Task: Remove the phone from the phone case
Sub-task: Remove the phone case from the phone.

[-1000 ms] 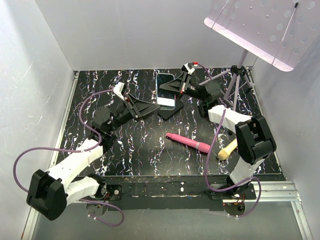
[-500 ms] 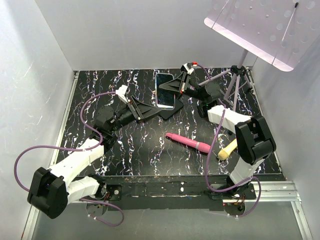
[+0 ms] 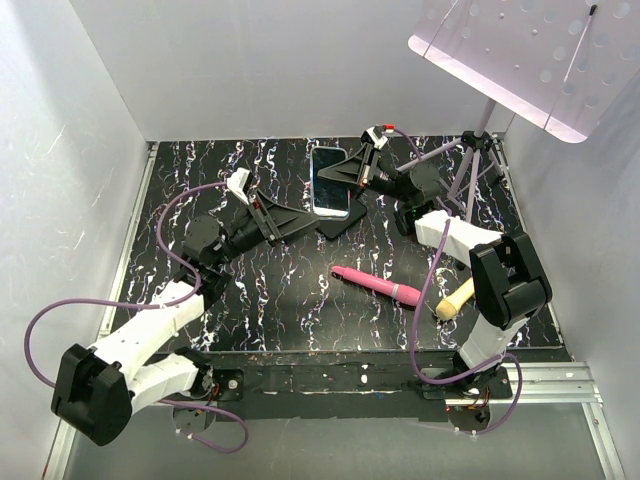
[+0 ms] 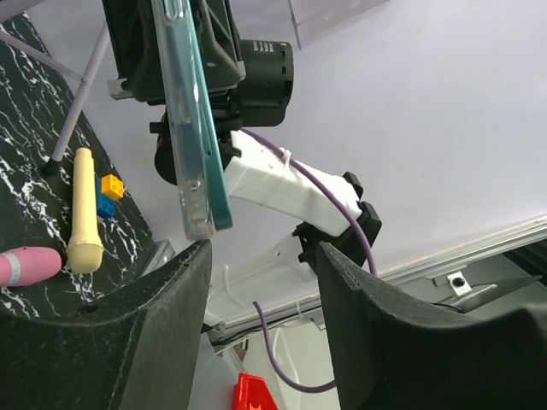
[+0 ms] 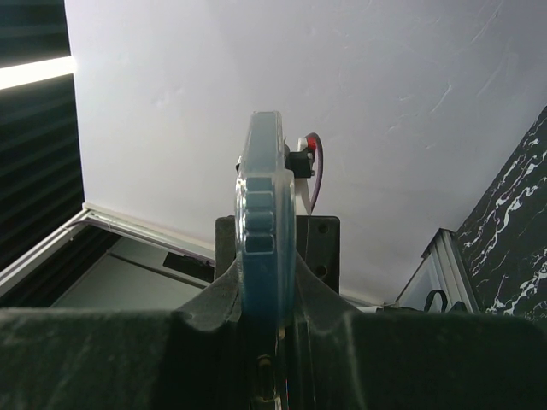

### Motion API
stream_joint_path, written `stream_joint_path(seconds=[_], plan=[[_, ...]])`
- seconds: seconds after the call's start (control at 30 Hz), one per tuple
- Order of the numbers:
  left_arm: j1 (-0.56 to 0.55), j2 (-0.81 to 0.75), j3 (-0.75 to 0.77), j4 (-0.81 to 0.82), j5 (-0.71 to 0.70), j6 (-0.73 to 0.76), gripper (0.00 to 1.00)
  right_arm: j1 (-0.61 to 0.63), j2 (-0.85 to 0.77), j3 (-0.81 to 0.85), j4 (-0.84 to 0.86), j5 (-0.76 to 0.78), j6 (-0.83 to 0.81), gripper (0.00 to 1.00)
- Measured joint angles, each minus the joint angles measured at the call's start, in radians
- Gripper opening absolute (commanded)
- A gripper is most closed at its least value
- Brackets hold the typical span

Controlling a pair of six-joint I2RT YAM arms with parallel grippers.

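My right gripper (image 3: 357,172) is shut on the phone (image 3: 330,180) and holds it off the table, glossy screen facing up in the top view. The clear phone case (image 4: 177,111) is still around the phone. In the left wrist view they stand edge-on, with the phone's teal edge (image 4: 214,162) beside the shell. In the right wrist view the bluish edge (image 5: 263,205) sits clamped between my right gripper's (image 5: 267,299) jaws. My left gripper (image 3: 312,217) is open and empty, its tips just below the phone's near end. Its jaws (image 4: 261,256) stand about half open.
A plain matte-black phone (image 3: 340,224) lies on the black marbled table (image 3: 260,290) under the held one. A pink cylinder (image 3: 376,285) and a cream peg (image 3: 454,298) lie at the front right. A tripod (image 3: 470,165) with a perforated plate (image 3: 520,55) stands at the back right.
My left gripper has barely moved. The right gripper and the phone have barely moved.
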Motion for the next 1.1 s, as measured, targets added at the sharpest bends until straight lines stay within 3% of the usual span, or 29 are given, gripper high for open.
stream_joint_path(seconds=[0.5,0.77,1.1], plan=[[0.0,0.032,0.023,0.013,0.005,-0.035,0.5,0.007,0.0,0.007,-0.021,0.004,-0.015,0.01],[0.0,0.017,0.034,-0.079,-0.011,-0.015,0.47,0.015,0.0,0.014,-0.034,0.004,-0.035,0.01],[0.005,0.002,0.031,-0.085,-0.004,-0.033,0.52,0.023,0.0,0.014,-0.071,0.009,-0.063,0.01]])
